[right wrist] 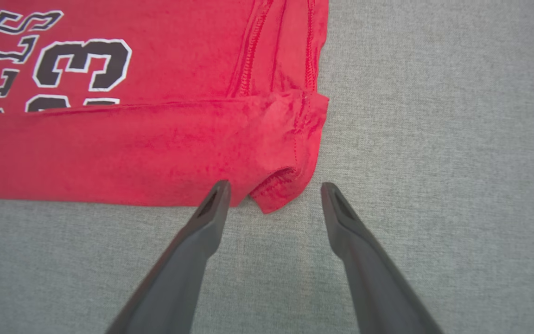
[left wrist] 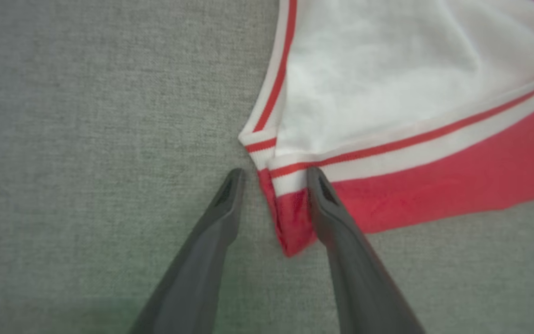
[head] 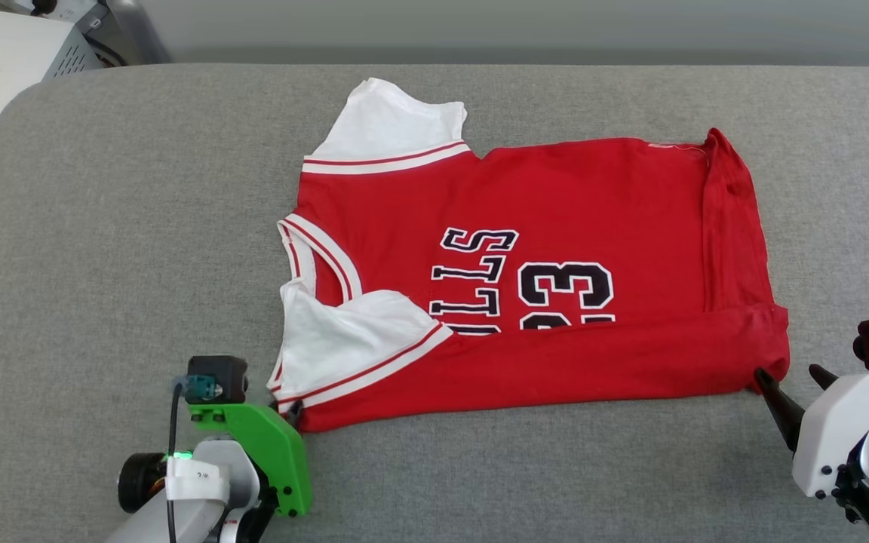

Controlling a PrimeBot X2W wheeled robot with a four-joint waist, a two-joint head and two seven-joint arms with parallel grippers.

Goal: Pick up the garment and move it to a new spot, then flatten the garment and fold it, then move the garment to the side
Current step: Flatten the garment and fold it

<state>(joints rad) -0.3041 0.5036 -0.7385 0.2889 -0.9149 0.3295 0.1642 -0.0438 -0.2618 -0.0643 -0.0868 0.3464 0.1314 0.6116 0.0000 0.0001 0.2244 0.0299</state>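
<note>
- Head view: the garment [head: 555, 226] lies flat on the grey padded surface [head: 140, 226], about mid-width and nearer the far edge than the robot.
- Its long axis runs left to right: collar and white sleeves at the robot's left, hem at the right.
- The near long edge is folded up over the front, so a plain red band hides the lower part of the black lettering. The near sleeve lies folded in over the chest, and the far sleeve sticks out at the back. The hem end looks turned back as a narrow strip.
- The left gripper [head: 295, 415] sits at the near collar-end corner, and the right gripper [head: 785, 371] at the near hem corner. Each arm is nearest its own corner, with the cloth lying ahead of both.
- Left wrist view: the jaws stand apart and straddle the collar-end corner [left wrist: 290, 222], where red fold and striped sleeve trim meet. One finger lies over the cloth and the other is on bare grey just beside it. Nothing is pinched yet.
- Right wrist view: the jaws are spread wide, empty, either side of the hem corner [right wrist: 278, 195]. One tip hovers over the folded edge and the other over the bare grey. The corner curls up slightly, showing stitching.
- Judgement: the next move turns on both claws biting the same near edge, so it lifts evenly.
</note>
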